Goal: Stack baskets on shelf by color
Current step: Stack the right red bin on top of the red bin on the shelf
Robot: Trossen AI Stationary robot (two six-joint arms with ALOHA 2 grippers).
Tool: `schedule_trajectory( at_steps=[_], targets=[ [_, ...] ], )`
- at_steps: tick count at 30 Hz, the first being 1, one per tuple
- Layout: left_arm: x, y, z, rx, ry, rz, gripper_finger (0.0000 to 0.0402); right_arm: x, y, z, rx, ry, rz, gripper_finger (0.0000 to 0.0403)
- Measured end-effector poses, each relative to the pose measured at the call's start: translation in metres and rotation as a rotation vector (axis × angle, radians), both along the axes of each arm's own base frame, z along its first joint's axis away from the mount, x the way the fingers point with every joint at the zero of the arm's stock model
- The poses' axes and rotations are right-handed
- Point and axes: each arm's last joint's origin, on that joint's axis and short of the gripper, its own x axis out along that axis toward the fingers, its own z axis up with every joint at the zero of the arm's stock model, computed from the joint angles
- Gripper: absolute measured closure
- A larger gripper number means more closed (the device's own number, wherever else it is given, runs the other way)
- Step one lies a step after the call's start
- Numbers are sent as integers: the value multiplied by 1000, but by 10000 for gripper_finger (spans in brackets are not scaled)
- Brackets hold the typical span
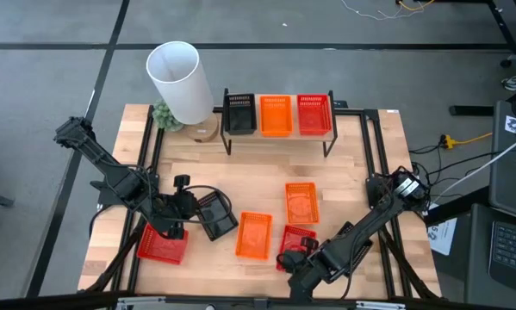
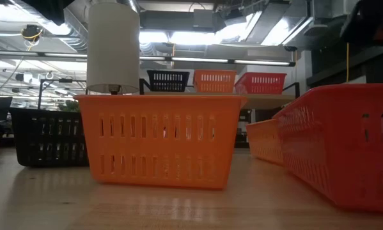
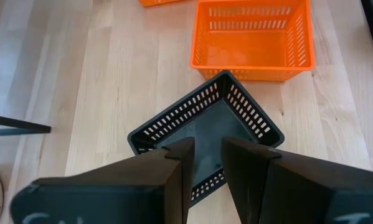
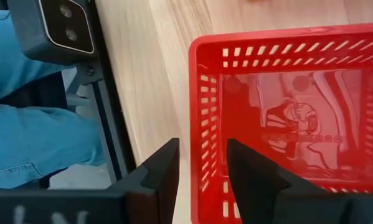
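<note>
I saw the light-wood shelf (image 1: 279,138) at the far side of the table (image 1: 344,185), with three baskets in a row on top: a black basket (image 1: 239,113) on the left, an orange basket (image 1: 276,114) in the middle and a red basket (image 1: 314,114) on the right. A tall white cylinder (image 1: 179,82) stood just left of the shelf, with a small green plant (image 1: 164,115) at its base.

On the near half of the table, the left gripper (image 3: 205,163) sat over a second black basket (image 1: 215,214), which lay turned at an angle to the table edge. Its fingers (image 3: 177,171) stood narrowly apart above the basket, with nothing between them. A red basket (image 1: 162,244) lay at the near left corner, under the left arm.

Two orange baskets lay in the middle: one orange basket (image 1: 254,235) nearer, just right of the angled black one, and another orange basket (image 1: 301,203) farther and to the right.

The right gripper (image 4: 202,165) was at the near edge, over a third red basket (image 4: 286,118). Its jaws were parted, astride the basket's side wall without closing on it.

Beyond the table's near edge, a person's blue trouser legs (image 4: 30,137) showed.
</note>
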Motion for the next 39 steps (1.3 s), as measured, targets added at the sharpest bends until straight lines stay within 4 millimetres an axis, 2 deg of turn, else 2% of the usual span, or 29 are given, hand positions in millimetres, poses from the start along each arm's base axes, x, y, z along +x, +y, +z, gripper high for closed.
schedule_trajectory(
  at_steps=[4, 13, 19, 22, 26, 28, 32, 35, 39],
  targets=[
    [0, 0, 0, 1, 0, 0, 330, 0, 0, -6, 14, -9, 3, 273],
    [0, 0, 0, 3, -1, 1, 330, -6, -4, -31, 41, -13, 6, 273],
    [0, 0, 0, 3, -1, 1, 330, -5, -4, -32, 44, -24, 5, 275],
    [0, 0, 0, 3, -1, 1, 330, -5, -4, -32, 51, -22, -12, 298],
    [0, 0, 0, 3, -1, 1, 330, -3, -1, -30, 103, -35, -68, 370],
    [0, 0, 0, 3, -1, 1, 330, 1, 2, -27, 154, -67, -79, 390],
    [0, 0, 0, 3, -1, 1, 330, 7, 8, -17, 223, -112, -92, 396],
    [0, 0, 0, 3, -1, 1, 330, 12, 12, 3, 226, -108, -92, 397],
    [0, 0, 0, 3, -1, 1, 330, 12, 13, 40, 149, -65, -86, 399]
  ],
)
